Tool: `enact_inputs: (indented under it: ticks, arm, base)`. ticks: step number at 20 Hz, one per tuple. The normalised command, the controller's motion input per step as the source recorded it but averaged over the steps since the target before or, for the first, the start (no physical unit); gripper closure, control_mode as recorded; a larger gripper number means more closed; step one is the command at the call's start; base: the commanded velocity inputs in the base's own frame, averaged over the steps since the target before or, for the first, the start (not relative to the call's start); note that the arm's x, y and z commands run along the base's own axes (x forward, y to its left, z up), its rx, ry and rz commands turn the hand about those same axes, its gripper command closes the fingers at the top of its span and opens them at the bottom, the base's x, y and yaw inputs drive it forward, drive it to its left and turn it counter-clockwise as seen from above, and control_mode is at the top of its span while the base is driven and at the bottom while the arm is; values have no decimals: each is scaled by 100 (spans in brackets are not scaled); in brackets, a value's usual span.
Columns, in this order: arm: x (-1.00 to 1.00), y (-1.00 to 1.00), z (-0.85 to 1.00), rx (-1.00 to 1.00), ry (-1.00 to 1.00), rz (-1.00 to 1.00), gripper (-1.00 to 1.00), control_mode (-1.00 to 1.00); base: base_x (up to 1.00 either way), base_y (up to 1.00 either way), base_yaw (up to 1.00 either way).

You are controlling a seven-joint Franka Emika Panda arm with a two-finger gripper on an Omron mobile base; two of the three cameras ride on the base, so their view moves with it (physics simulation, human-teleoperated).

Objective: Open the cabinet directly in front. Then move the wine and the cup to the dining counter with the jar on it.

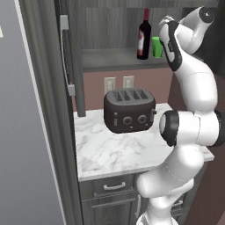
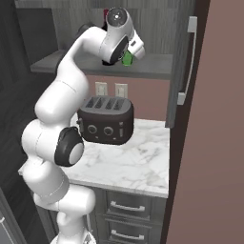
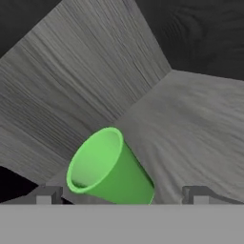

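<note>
Here the cabinet (image 1: pixel 110 57) is seen with its doors swung open, each door edge carrying a long silver bar handle (image 1: pixel 66 55). On the cabinet's grey shelf the wine (image 1: pixel 143 35) stands upright, and the cup (image 1: pixel 157 46) stands just beside it, on the side nearer the arm. In the right base view the cup (image 2: pixel 127 58) is partly hidden behind the white hand, and only a bit of red from the wine (image 2: pixel 106 12) is visible above the arm's upper joint.

The arm is raised to shelf height, with the hand reaching into the cabinet. In the hand view the gripper (image 3: pixel 122 194) is shown with its 2 dark fingertips (image 3: pixel 46 194) spread wide apart, and the cup (image 3: pixel 108 167) lies between them, its open mouth turned toward the upper left of that view. Whether the fingertips touch the cup cannot be told; nothing is clamped.

Below the shelf, a dark 4-slot toaster (image 1: pixel 129 110) sits on the narrow marble wall counter (image 1: pixel 114 154), near 2 wall sockets (image 1: pixel 118 82). Drawer fronts with short handles (image 1: pixel 114 186) are seen beneath the counter.
</note>
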Motion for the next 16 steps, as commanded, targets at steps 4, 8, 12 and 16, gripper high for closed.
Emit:
enact_inputs:
  ticks: [4, 8, 12, 16]
  arm:
    - [0, -33, -17, 0, 0, 0, -100, -100]
    - [11, -9, -8, 0, 0, 0, -100, -100]
    - [1, 0, 0, 0, 0, 0, -100, -100]
    - [0, 0, 0, 0, 0, 0, -100, -100]
  base:
    - [0, 0, 0]
    - [0, 0, 0]
    - [0, 0, 0]
    - [0, 0, 0]
